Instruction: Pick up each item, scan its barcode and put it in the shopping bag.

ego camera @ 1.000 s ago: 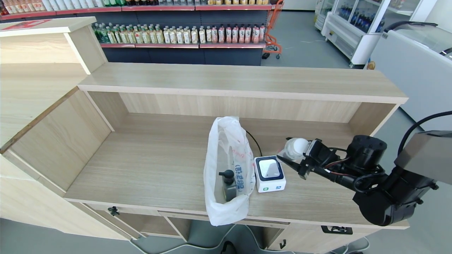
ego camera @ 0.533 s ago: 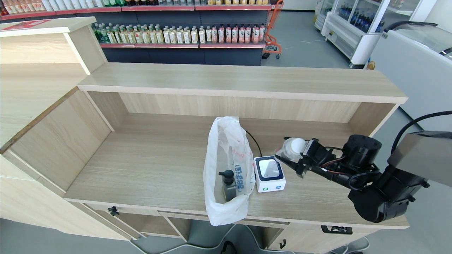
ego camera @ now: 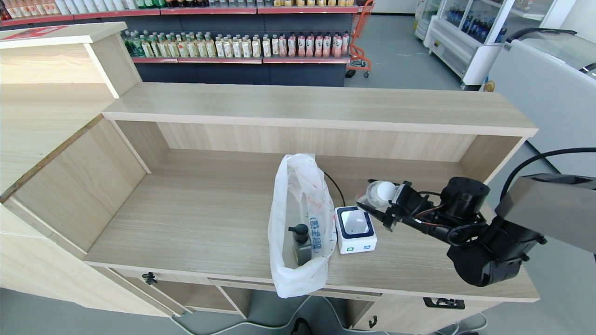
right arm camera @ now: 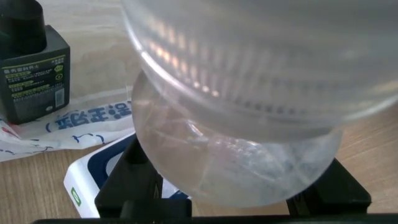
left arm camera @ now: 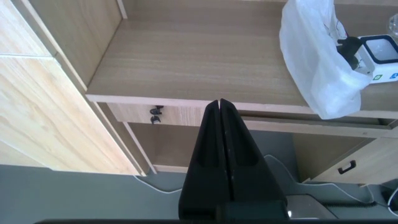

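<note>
Clear jar (ego camera: pixel 381 191), pinched in the right gripper (ego camera: pixel 375 200), sits right of centre in the head view. Over this last second it has slid leftward, and it now hovers close to the upper right of the scanner (ego camera: pixel 355 224). Scanning looks imminent, with the shopping bag (ego camera: pixel 291 195) waiting alongside.

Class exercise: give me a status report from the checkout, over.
Right pincer shut on clear jar, beside scanner. Left pincer shut, empty. Pump bottle already in shopping bag. Nothing blocks the scanner.

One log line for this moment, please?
right tool: shut on clear plastic bottle | by white square scanner | left tool: shut, empty
</note>
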{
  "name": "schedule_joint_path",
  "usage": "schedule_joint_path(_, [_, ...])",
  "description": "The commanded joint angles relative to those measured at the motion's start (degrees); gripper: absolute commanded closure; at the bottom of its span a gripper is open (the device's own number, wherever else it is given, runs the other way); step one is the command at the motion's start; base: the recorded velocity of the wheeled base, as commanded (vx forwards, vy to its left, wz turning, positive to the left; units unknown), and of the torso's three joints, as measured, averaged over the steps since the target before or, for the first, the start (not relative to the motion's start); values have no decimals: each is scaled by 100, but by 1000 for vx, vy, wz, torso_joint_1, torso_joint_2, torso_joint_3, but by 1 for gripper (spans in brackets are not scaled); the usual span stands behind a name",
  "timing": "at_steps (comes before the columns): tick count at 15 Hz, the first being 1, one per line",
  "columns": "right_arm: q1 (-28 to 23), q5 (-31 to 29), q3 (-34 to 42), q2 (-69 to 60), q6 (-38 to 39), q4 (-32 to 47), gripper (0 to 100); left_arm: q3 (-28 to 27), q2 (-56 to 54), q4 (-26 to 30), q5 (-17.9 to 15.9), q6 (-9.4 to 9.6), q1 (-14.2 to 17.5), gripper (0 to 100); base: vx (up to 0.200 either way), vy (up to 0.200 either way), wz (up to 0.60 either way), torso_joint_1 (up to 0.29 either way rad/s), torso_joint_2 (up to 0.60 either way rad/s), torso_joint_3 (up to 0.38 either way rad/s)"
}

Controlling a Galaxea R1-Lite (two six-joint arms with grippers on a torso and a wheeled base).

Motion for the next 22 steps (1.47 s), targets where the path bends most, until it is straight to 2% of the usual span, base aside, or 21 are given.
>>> schedule_joint_path(1, [44,-8,-162,171,6,-2,100,1,-2,0,1,2,0,100,0,0,0,0,0,0])
schedule_joint_path(8, [202,0,-338,356,15,-2,100,-8,6,0,1,2,0,100,0,0,0,0,0,0])
schedule_joint_path(22, [202,36,-303,540,59,-248,100,1,-2,0,1,2,0,100,0,0,0,0,0,0])
